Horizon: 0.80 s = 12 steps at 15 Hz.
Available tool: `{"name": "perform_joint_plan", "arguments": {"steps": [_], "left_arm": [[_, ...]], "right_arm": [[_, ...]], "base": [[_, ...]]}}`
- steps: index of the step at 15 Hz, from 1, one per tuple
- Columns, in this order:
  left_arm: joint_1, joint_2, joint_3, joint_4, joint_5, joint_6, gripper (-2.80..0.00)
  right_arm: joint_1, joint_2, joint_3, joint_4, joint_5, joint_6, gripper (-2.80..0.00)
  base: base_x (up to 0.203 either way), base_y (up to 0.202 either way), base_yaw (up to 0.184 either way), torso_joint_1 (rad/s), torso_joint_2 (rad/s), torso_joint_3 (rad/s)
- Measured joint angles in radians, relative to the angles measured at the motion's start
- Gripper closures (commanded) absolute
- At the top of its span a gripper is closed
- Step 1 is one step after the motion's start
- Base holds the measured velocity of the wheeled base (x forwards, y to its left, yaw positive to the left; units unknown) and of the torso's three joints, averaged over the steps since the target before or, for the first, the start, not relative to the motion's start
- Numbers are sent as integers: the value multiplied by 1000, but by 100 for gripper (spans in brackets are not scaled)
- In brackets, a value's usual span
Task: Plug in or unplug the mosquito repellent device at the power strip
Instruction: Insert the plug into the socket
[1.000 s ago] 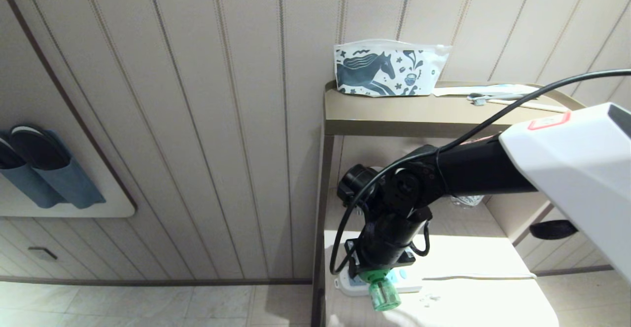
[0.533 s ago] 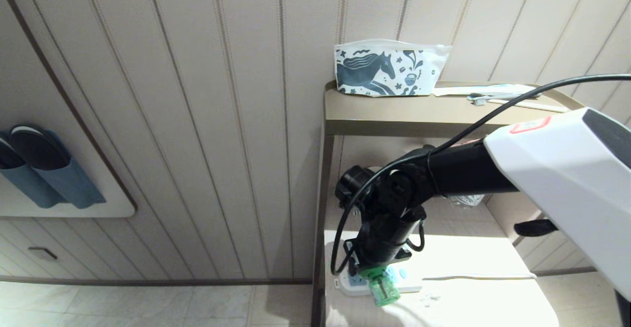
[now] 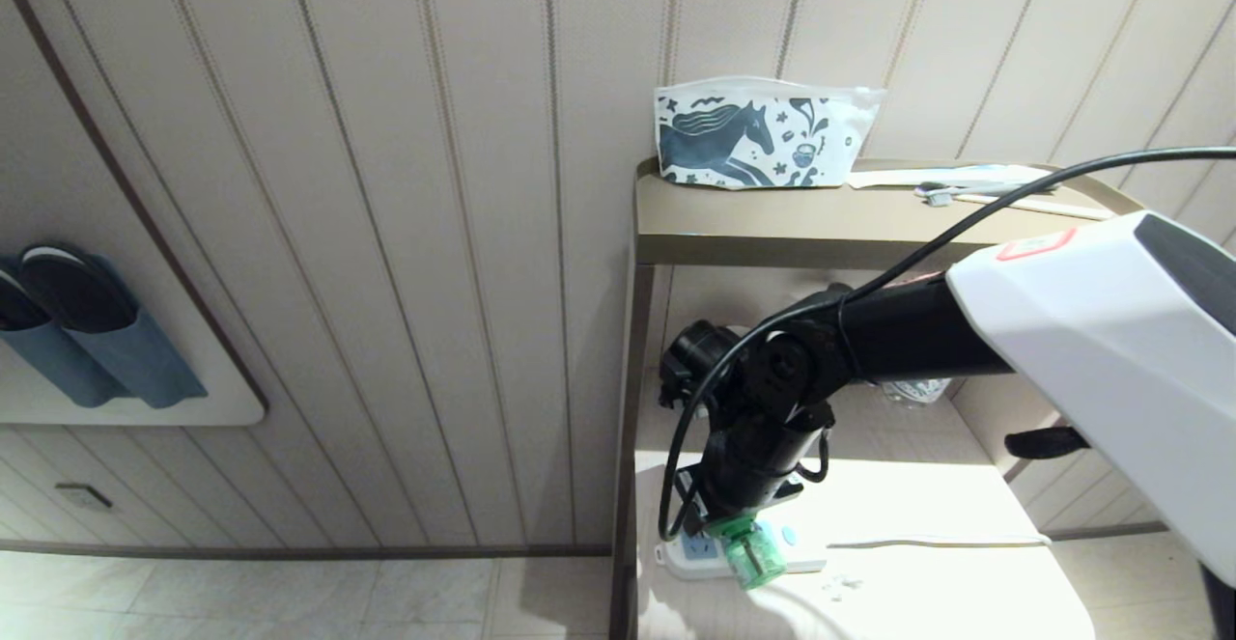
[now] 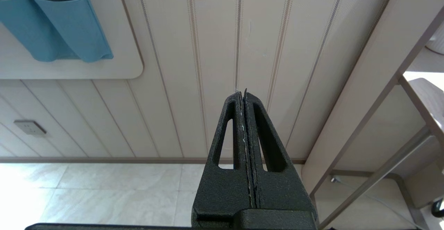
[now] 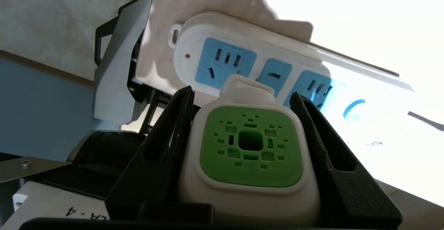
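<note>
The mosquito repellent device (image 5: 250,153) is held in the right pincer (image 5: 242,126), whose two black fingers (image 5: 163,143) are pressed against the flanks of its white, green-faced head. In the head view the translucent green bottle of the device (image 3: 753,555) is seen pointing toward the camera, low over the power strip (image 3: 690,555). Compared with a second ago, the device has hardly moved, and the bottle still overlaps the strip's near edge.

Just beyond the device, in the right wrist view, the power strip (image 5: 222,61) is seen lying on the pale lower table (image 3: 927,505), with its light-blue socket faces exposed and its round blue button (image 5: 352,108) further along. The white plug end of the device is lined up near the gap between the first and the middle socket faces; the prongs have not yet entered a socket. A plugging-in step is judged to be in hand, with the plug still to be turned down to a socket.

Further off, a horse-printed pouch (image 3: 763,138) rests on the upper shelf (image 3: 821,225). The left pincer (image 4: 245,126) is parked with its fingers closed together on nothing, facing the panelled wall.
</note>
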Motion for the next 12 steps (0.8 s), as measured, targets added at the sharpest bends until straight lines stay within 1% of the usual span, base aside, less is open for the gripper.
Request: {"name": "perform_joint_plan", "arguments": {"steps": [2,12], "left_arm": [[0,0,0,0,0,0,0],[0,0,0,0,0,0,0]], "right_arm": [[4,3,1,-24,3,-2,0],[21,27,9,-30,2,-10,0]], "base": [[0,0,0,0,0,0],[0,0,0,0,0,0]]}}
